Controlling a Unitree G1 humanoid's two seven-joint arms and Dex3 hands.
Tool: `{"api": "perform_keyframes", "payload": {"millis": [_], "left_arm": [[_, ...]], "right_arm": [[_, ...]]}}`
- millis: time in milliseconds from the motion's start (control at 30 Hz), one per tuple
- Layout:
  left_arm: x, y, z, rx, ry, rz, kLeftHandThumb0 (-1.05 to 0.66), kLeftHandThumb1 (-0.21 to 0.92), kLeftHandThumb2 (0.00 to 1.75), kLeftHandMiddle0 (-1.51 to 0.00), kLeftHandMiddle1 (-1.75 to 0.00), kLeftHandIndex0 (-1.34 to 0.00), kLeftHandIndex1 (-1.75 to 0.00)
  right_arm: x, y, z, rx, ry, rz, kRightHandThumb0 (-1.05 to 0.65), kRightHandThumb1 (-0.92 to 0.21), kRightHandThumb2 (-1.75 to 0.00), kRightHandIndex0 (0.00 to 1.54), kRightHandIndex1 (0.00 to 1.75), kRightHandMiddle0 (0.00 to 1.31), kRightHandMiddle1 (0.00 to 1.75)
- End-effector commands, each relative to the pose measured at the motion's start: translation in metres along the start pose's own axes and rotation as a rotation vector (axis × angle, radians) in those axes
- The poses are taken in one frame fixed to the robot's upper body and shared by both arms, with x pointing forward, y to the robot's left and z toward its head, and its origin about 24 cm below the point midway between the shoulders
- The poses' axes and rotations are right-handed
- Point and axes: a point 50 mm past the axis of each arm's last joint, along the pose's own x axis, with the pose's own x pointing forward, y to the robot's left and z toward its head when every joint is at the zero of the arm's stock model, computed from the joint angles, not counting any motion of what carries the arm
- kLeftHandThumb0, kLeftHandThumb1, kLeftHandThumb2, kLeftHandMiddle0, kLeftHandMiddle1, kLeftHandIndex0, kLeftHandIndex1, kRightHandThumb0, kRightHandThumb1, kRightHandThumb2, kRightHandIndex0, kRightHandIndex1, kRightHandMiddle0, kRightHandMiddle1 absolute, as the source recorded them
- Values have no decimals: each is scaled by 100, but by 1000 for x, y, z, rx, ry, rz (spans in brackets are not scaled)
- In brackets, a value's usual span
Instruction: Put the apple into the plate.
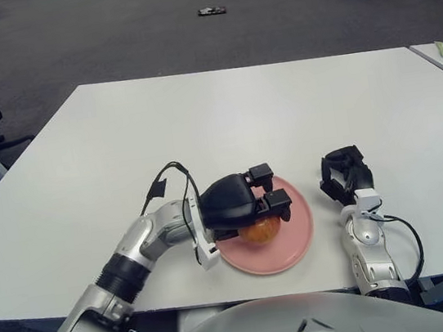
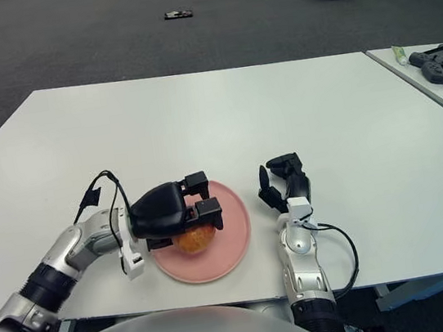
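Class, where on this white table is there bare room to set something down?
Bare: the white table beyond the round pink plate, and its far left. Crowded: the near edge, where the left robot hand holds the orange-red apple over the plate, right robot hand beside.

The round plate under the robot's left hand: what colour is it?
Pink round plate, clearest in the right eye view.

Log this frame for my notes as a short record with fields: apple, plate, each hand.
apple: over the plate, under the left hand
plate: pink, on the white table, near its front edge
left hand: over the plate, fingers around the apple
right hand: idle, right of the plate, holding nothing
task state: apple at the plate, not yet released
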Motion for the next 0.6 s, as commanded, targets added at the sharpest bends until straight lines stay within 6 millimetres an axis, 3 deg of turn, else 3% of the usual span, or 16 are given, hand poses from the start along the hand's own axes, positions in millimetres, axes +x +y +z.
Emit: {"api": "perform_keyframes", "payload": {"millis": [0,333,467,500,533,567], "left_arm": [[6,6,-7,59,-9,10,0,5,162,-84,-171,-56,-175],[7,-4,-14,102,6,-27,0,7,160,-80,-173,-56,-175],[7,-5,-15,82,-10,-100,-1,13,153,-75,-174,-55,-169],[7,-5,-15,73,-15,-129,-14,40,119,-54,-168,-43,-171],[7,-4,-16,65,-25,-174,-18,50,106,-46,-165,-38,-172],[7,-3,-17,60,-33,-205,-40,65,100,-29,-141,-24,-145]], "right_arm": [[-4,-1,-9,-13,47,6,-38,-70,-83,57,129,32,175],[-4,-2,-10,-15,48,9,-38,-70,-84,54,128,32,175],[-5,-2,-10,-7,52,10,-38,-70,-84,53,128,33,175],[-5,-2,-10,-5,52,11,-38,-70,-84,53,128,32,175],[-5,-2,-10,-4,51,12,-38,-70,-84,53,128,32,175],[-5,-2,-10,-4,50,12,-38,-70,-84,53,128,32,175]]}}
